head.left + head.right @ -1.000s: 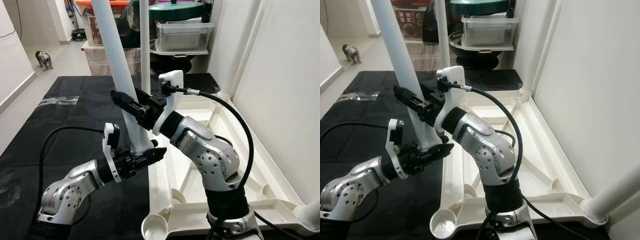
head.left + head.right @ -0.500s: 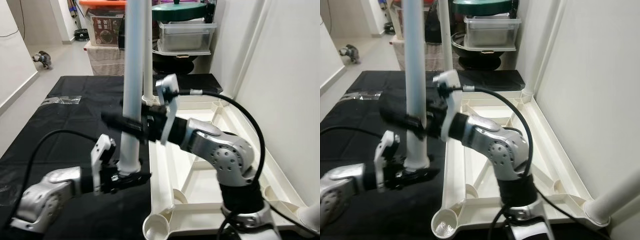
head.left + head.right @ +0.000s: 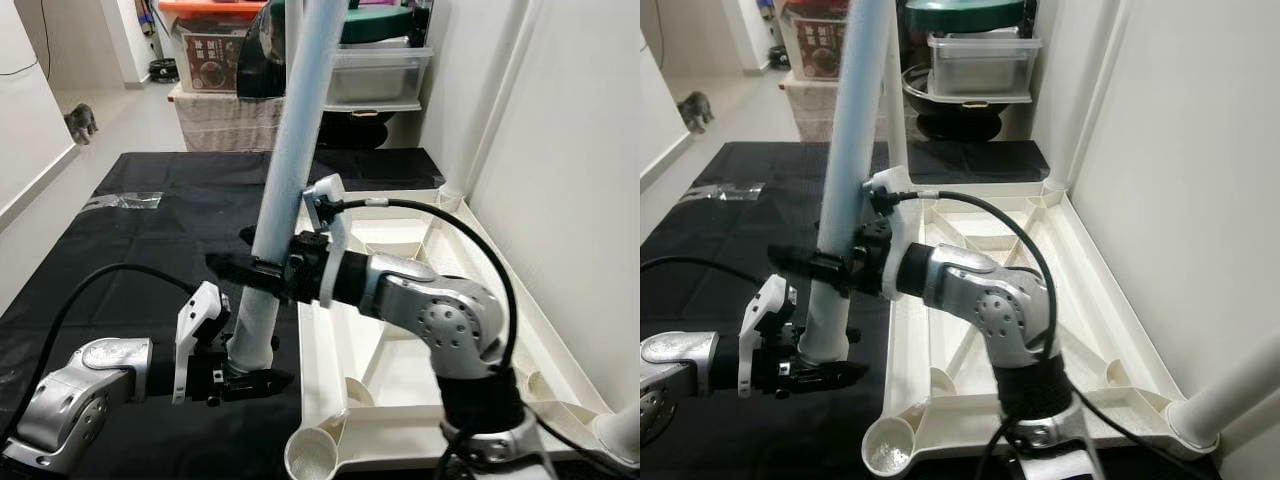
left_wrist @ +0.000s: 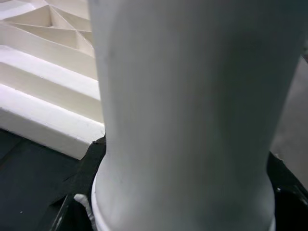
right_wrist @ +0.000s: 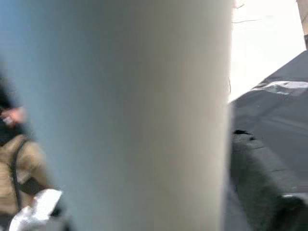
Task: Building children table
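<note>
A black mat (image 3: 120,260) covers a table in a narrow room, with storage boxes (image 3: 370,70) stacked at the far end and a small animal (image 3: 80,122) out on the bare floor beyond the mat's far left corner. On the mat's right side lies the upturned white tabletop (image 3: 400,370), ribs up, an open leg socket (image 3: 310,455) at its near left corner.

The leg (image 3: 285,200), a long white tube, is held in the air by both hands just off the tabletop's left edge, over the mat. A second ago it leaned to the left; half a second ago it was upright; now its top tips to the right, toward the tabletop. So the leg is being swung over, not yet seated; its foot is near the socket but not in it.

The left hand (image 3: 245,378) grips the leg at its flared foot, fingers closed around it; the left wrist view shows the tube close up with the tabletop's ribs behind. It has dropped lower and nearer the mat than before. The right hand (image 3: 250,272) clamps the leg higher up, fingers reaching across it to the left.

Judging by this, the foot must next be carried to the near-left socket; the tilt could make it catch on the rim.
</note>
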{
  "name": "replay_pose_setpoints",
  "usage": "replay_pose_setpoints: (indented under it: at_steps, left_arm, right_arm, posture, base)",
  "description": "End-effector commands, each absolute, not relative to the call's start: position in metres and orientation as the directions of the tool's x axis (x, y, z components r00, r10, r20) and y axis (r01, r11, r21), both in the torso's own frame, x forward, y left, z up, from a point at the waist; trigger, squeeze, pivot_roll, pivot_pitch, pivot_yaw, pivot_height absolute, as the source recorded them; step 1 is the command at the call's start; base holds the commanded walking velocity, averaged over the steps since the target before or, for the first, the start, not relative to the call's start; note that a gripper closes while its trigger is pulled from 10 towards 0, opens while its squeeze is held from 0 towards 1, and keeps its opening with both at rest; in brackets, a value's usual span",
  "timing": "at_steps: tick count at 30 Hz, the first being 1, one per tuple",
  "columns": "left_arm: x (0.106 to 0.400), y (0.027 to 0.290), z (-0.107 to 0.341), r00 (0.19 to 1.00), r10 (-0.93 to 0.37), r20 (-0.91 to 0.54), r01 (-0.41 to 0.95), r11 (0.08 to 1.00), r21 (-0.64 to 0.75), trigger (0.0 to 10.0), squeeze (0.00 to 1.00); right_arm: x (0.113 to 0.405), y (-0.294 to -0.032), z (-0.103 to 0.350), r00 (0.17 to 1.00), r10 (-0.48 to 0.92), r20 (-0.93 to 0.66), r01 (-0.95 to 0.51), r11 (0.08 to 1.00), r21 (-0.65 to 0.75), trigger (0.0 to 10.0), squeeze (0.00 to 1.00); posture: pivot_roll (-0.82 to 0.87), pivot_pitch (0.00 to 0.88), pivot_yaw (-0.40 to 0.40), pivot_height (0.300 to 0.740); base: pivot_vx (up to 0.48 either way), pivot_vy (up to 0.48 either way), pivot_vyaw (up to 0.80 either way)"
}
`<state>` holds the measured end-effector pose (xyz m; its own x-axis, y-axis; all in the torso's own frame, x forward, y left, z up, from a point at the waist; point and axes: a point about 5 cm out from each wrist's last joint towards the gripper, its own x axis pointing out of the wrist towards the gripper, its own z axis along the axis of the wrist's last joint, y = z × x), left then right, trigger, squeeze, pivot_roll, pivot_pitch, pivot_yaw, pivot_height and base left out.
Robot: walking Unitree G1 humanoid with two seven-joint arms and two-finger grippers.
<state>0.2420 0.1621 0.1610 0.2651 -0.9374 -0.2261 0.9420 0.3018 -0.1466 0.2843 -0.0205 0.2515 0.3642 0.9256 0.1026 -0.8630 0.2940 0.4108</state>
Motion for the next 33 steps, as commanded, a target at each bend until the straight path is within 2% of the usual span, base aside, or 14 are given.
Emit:
replay_pose_setpoints:
  at_steps: [1, 9, 23, 24, 25, 26, 29, 30, 32, 33]
  left_arm:
    - [0.237, 0.155, 0.157, 0.215, -0.948, -0.234, 0.959, 0.25, -0.135, 10.0, 0.0]
    - [0.238, 0.157, 0.156, 0.205, -0.947, -0.248, 0.962, 0.241, -0.124, 10.0, 0.0]
    - [0.239, 0.158, 0.154, 0.205, -0.946, -0.252, 0.963, 0.241, -0.119, 10.0, 0.0]
    - [0.238, 0.158, 0.154, 0.204, -0.946, -0.251, 0.963, 0.24, -0.119, 10.0, 0.0]
    - [0.238, 0.158, 0.154, 0.204, -0.946, -0.251, 0.963, 0.24, -0.119, 10.0, 0.0]
    - [0.238, 0.158, 0.154, 0.204, -0.947, -0.25, 0.964, 0.239, -0.119, 10.0, 0.0]
    - [0.239, 0.157, 0.154, 0.203, -0.947, -0.249, 0.964, 0.238, -0.117, 10.0, 0.0]
    - [0.239, 0.157, 0.154, 0.202, -0.947, -0.249, 0.965, 0.237, -0.117, 10.0, 0.0]
    - [0.239, 0.157, 0.154, 0.201, -0.947, -0.249, 0.965, 0.235, -0.116, 10.0, 0.0]
    - [0.239, 0.157, 0.154, 0.2, -0.947, -0.25, 0.965, 0.234, -0.116, 10.0, 0.0]
  right_arm:
    - [0.285, -0.022, 0.259, 0.361, 0.924, 0.129, -0.856, 0.273, 0.44, 0.0, 0.0]
    - [0.282, -0.024, 0.259, 0.344, 0.929, 0.134, -0.85, 0.248, 0.465, 0.0, 0.0]
    - [0.287, -0.03, 0.265, 0.382, 0.913, 0.142, -0.833, 0.274, 0.481, 0.0, 0.0]
    - [0.289, -0.03, 0.266, 0.398, 0.907, 0.135, -0.829, 0.293, 0.477, 4.8, 0.0]
    - [0.289, -0.03, 0.266, 0.398, 0.907, 0.135, -0.829, 0.293, 0.477, 4.8, 0.0]
    - [0.291, -0.03, 0.269, 0.41, 0.9, 0.149, -0.824, 0.296, 0.483, 10.0, 0.0]
    - [0.296, -0.033, 0.275, 0.452, 0.87, 0.196, -0.802, 0.3, 0.516, 10.0, 0.0]
    - [0.296, -0.034, 0.275, 0.451, 0.87, 0.198, -0.804, 0.299, 0.514, 10.0, 1.0]
    - [0.296, -0.034, 0.276, 0.444, 0.875, 0.195, -0.808, 0.297, 0.508, 10.0, 1.0]
    - [0.295, -0.033, 0.276, 0.433, 0.882, 0.184, -0.814, 0.295, 0.5, 10.0, 0.54]
  posture:
    - [0.03, 0.0, -0.056, 0.74]
    - [0.02, 0.0, -0.052, 0.74]
    - [0.02, 0.0, -0.051, 0.74]
    - [0.02, 0.0, -0.051, 0.74]
    - [0.02, 0.0, -0.051, 0.74]
    - [0.02, 0.0, -0.051, 0.74]
    - [0.02, 0.0, -0.052, 0.74]
    - [0.02, 0.0, -0.053, 0.74]
    - [0.02, 0.0, -0.053, 0.74]
    - [0.02, 0.0, -0.054, 0.74]
  base:
    - [0.0, 0.0, 0.0]
    - [0.0, 0.0, 0.0]
    - [0.0, 0.0, 0.0]
    - [0.0, 0.0, 0.0]
    - [0.0, 0.0, 0.0]
    - [0.0, 0.0, 0.0]
    - [0.0, 0.0, 0.0]
    - [0.0, 0.0, 0.0]
    - [0.0, 0.0, 0.0]
    - [0.0, 0.0, 0.0]
